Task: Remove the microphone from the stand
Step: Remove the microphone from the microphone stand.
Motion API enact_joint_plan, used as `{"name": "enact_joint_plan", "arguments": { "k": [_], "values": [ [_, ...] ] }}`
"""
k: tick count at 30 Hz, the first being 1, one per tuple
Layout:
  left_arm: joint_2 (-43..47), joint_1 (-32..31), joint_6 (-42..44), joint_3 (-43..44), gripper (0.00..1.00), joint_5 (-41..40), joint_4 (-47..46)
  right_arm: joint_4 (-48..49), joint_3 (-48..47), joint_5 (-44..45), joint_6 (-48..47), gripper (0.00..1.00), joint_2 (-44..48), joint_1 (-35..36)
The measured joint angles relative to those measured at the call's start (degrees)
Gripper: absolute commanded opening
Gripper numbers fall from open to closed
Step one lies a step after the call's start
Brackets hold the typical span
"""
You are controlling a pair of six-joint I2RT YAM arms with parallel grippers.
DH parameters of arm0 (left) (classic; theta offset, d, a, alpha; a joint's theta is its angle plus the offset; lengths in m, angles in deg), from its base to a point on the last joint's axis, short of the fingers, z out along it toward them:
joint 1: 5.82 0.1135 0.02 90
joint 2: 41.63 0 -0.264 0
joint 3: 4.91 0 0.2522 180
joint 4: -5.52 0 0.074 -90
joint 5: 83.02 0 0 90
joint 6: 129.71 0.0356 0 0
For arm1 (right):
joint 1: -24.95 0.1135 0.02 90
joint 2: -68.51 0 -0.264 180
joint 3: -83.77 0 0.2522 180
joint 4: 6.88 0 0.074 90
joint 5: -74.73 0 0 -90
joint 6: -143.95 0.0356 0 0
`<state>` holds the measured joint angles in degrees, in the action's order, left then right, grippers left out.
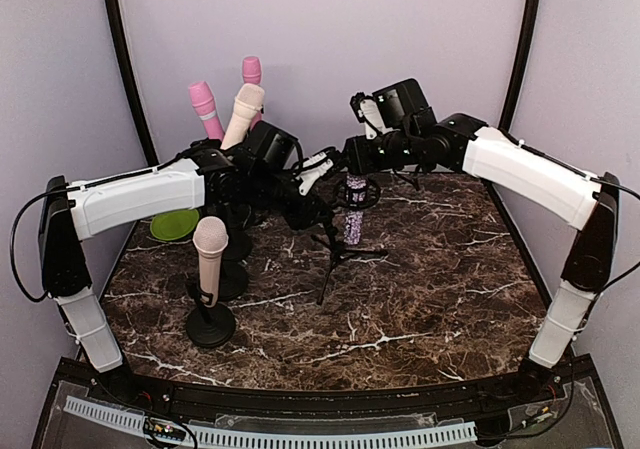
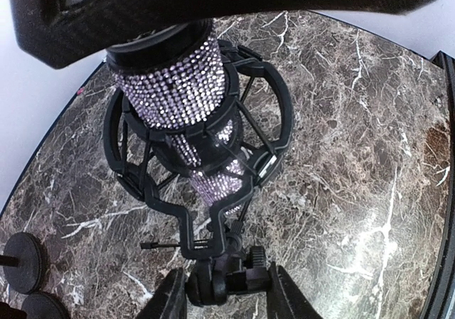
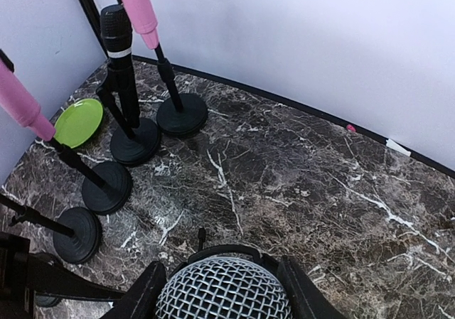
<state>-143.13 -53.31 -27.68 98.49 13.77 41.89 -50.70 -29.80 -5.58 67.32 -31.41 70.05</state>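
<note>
1. The microphone (image 2: 178, 95), its body covered in rhinestones, is seated upright in a black shock mount (image 2: 276, 123) at the top of a tripod stand (image 1: 340, 249), near the middle of the table (image 3: 306, 170).
2. Its mesh head (image 3: 224, 294) is flanked on both sides by the right claw (image 3: 223, 285). The fingers are set against the grille, so the head is taken to be pinched.
3. The left claw (image 2: 229, 294) is closed about the stand's swivel joint just below the mount, so the stand is judged to be braced.
4. The microphone is judged to be rigid and fairly heavy for its size. Some friction should be given by the studded body, though stones could be scraped loose. The grille could be dented by a hard squeeze.
5. A firmer hold is judged to lie at the collar where the head meets the body. A straight pull along the body's axis is advised, since drag is to be expected from the mount's ring and cords.
6. The tripod looks light and could be tipped or lifted if it is not held down.
7. Farther out, other microphones (image 3: 117, 42) on round-based stands are grouped at the far left beside a green plate (image 3: 78, 120), well apart from the tripod.
</note>
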Motion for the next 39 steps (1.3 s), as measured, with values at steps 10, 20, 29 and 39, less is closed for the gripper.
{"name": "enact_joint_plan", "arguments": {
  "k": [10, 20, 29, 39],
  "values": [
    [0.3, 0.0, 0.5, 0.0, 0.14, -0.6, -0.8, -0.2, -1.4, -4.0, -3.0, 0.25, -0.4, -0.8],
    [1.3, 0.0, 1.8, 0.0, 0.14, -2.0, 1.9, 1.6, -1.0, -10.6, -7.3, 0.25, -0.4, -1.9],
    [1.4, 0.0, 3.4, 1.2, 0.12, -2.7, 2.4, -2.6, -5.4, -6.6, -1.6, 0.28, -1.9, -1.2],
    [2.1, 0.1, 3.9, 4.0, 0.06, -2.2, 10.0, 3.2, -1.9, -17.9, -11.9, 0.28, -0.8, -1.7]
  ]
}}
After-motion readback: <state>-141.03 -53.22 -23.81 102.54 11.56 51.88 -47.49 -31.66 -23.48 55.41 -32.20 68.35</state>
